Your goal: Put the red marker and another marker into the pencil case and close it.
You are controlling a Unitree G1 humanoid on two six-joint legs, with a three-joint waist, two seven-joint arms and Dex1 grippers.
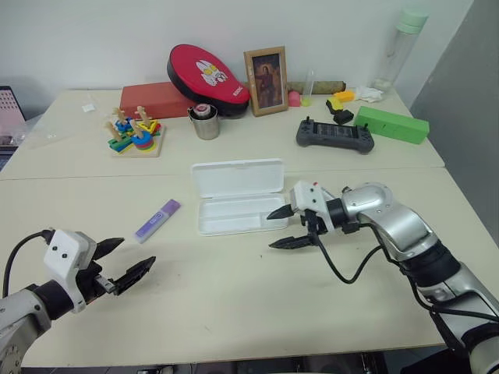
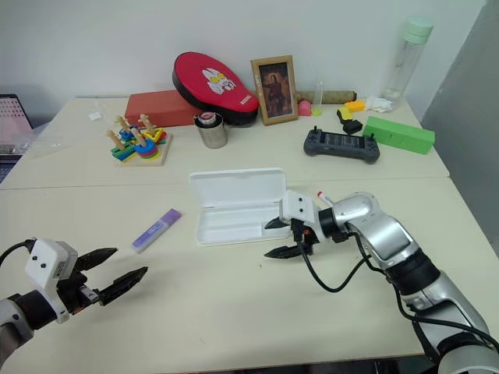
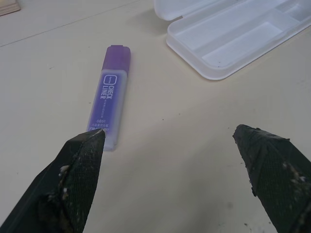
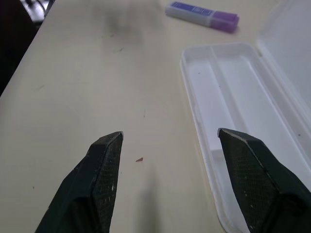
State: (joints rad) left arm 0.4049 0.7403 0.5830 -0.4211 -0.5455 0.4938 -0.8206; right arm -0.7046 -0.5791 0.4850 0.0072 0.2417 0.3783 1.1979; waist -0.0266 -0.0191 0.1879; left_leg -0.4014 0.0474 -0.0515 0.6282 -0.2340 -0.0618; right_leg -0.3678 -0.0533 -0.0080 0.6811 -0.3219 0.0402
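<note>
Left wrist view: left tool spread wide, empty, aimed at the purple highlighter lying flat on the desk, apart from the pencil case. Case is open, tray looks empty. Right tool also spread, empty, hovering at the tray's right end. A red tip pokes out behind the right wrist, probably the red marker, can't confirm. For the highlighter: line the fingers across the barrel, not along it, pinch mid-body, lift clear before crossing the tray rim.
</note>
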